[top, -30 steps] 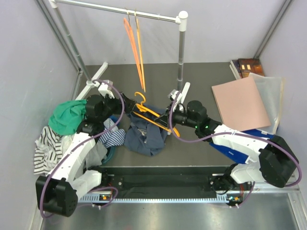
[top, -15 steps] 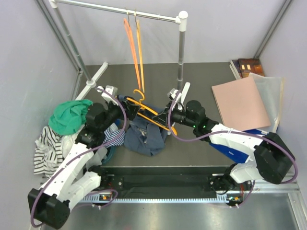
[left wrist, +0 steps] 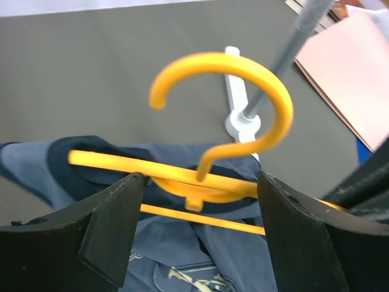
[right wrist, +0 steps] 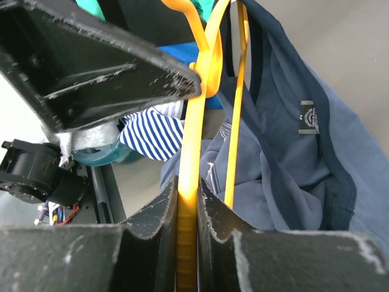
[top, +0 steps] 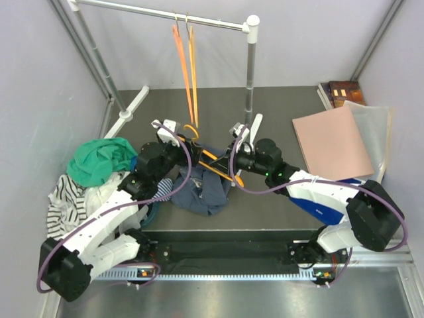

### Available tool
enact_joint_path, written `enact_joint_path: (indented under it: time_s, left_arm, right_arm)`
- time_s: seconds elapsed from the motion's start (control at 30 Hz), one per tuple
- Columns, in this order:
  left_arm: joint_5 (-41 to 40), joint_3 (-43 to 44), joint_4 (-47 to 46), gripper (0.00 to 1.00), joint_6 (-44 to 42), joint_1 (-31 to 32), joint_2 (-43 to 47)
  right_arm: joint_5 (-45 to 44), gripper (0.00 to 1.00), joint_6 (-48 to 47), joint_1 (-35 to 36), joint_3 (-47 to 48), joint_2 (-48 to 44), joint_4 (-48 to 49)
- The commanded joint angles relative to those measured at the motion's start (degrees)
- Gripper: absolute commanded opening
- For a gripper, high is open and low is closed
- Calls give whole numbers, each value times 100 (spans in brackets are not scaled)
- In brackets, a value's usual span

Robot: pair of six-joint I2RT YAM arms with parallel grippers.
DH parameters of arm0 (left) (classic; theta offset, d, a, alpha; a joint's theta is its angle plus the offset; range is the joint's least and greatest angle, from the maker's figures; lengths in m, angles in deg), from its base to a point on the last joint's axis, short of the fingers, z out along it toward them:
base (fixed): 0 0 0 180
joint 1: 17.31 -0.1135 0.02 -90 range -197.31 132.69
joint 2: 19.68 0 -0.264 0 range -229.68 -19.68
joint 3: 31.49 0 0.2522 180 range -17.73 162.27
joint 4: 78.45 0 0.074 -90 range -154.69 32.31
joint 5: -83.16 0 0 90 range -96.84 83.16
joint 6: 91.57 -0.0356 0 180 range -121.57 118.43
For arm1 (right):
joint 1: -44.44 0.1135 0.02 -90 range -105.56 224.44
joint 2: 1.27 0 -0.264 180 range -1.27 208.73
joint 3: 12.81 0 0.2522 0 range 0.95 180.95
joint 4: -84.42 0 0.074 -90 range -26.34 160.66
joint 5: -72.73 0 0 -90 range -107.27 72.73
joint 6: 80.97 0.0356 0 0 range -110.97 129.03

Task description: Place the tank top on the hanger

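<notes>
The amber hanger (top: 213,161) is held above the table's middle, and my right gripper (top: 230,165) is shut on one of its arms (right wrist: 189,182). The navy tank top (top: 200,190) droops from the hanger down to the table; its dark neck rim lies around the hanger's arms (left wrist: 91,159). My left gripper (top: 187,154) is open. In the left wrist view its fingers (left wrist: 109,225) stand either side of the hanger's neck (left wrist: 197,185) without touching it, and the hook (left wrist: 243,79) curls above. The tank top (right wrist: 292,164) fills the right of the right wrist view.
A clothes rail (top: 159,12) with two hung hangers (top: 187,59) stands at the back on a grey post (top: 250,73). A green garment (top: 96,160) and striped cloths (top: 66,207) lie at left. A pink board (top: 331,142) and books (top: 344,90) lie at right.
My left arm has swung right, away from the green garment, and its open jaws now straddle the hanger's neck. The right gripper keeps its hold and has hardly moved.
</notes>
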Motion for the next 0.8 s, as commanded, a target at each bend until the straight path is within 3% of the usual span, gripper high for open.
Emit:
enact_joint_path:
  time_s: [0.0,0.3,0.57,0.77]
  left_arm:
    - [-579,73,-514,79,-217,30,51]
    - [-237,-103,-1032,73,-226,48,-2]
    - [-61,-112,-1024,63,-288,48,-160]
    - [-157,-252,-892,63,-261,48,-99]
  right_arm:
    - [470,0,96,67,261,-30,657]
    - [681,0,236,110,358,226,798]
    - [734,0,315,119,455,322,851]
    - [628,0,351,119,464,252,903]
